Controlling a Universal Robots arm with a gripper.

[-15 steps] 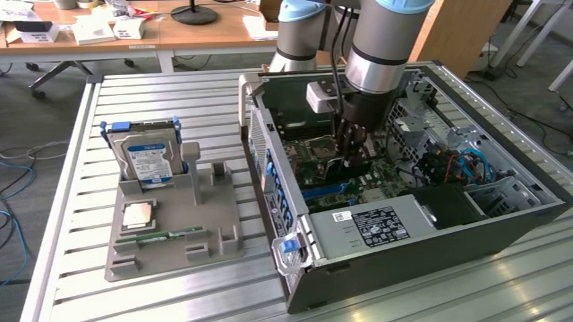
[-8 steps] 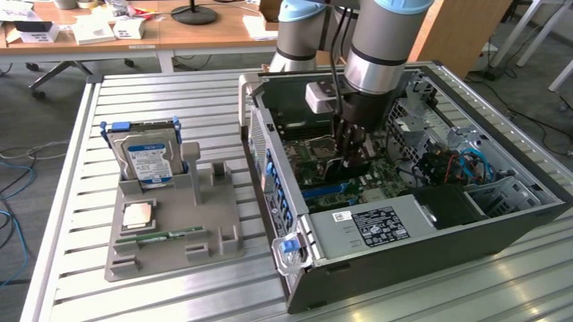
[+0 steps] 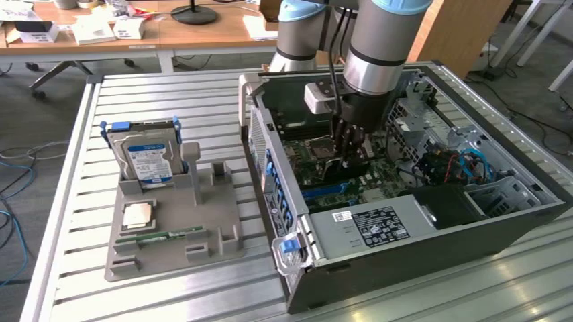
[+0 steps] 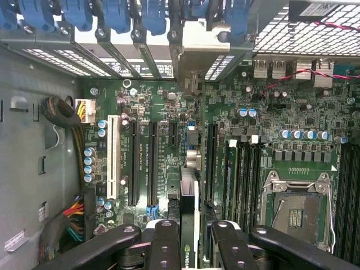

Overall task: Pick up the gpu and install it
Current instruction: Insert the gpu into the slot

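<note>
From the exterior view I see the arm reaching down into the open black computer tower case (image 3: 421,228), which lies on its side on the slatted aluminium worktop (image 3: 134,100). The gripper (image 3: 351,144) is low over the green motherboard (image 4: 236,112), beside the empty silver processor socket (image 4: 295,208).

On my wrist view the gripper (image 4: 194,247) is closed narrowly on the gpu (image 4: 188,197), a thin card seen edge-on, with a green board edge and a dark face. One black finger (image 4: 163,247) presses on each side of it. The card stands upright and runs parallel to the long black expansion slots (image 4: 152,163), just beside them and between them and the bank of memory slots (image 4: 211,163). I cannot tell whether its lower edge touches a slot.

Well apart from the case, towards the exterior view's left, a grey moulded holder (image 3: 215,231) carries a blue-labelled silver hard drive (image 3: 147,161) standing upright. In front of the drive, a square processor chip (image 3: 137,215) and a narrow green memory stick (image 3: 161,236) lie flat.
</note>
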